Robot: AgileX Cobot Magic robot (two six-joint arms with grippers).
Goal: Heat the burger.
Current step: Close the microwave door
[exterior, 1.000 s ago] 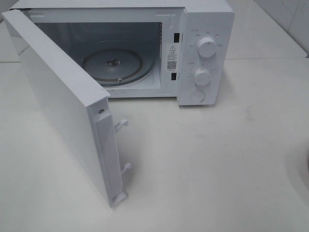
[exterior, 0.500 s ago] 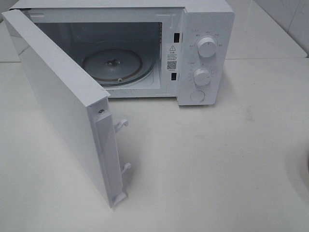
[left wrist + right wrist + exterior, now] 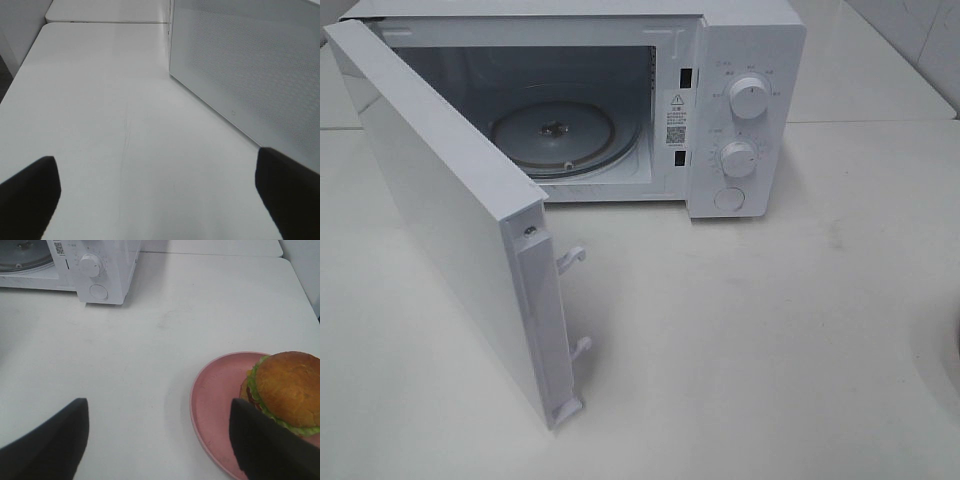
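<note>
The burger (image 3: 285, 390) sits on a pink plate (image 3: 215, 400) on the worktop, well apart from the open microwave (image 3: 740, 110). Likely soft, layered, prone to sliding apart: grip gently across the bun's sides. Both jaws stand wide, empty.

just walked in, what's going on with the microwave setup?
Nothing is being handled. The microwave stands on the white table with its door swung wide open and the glass turntable bare. The burger sits on a pink plate on the table, not yet in the microwave. Right gripper is open beside the plate; left gripper is open near the door.
</note>
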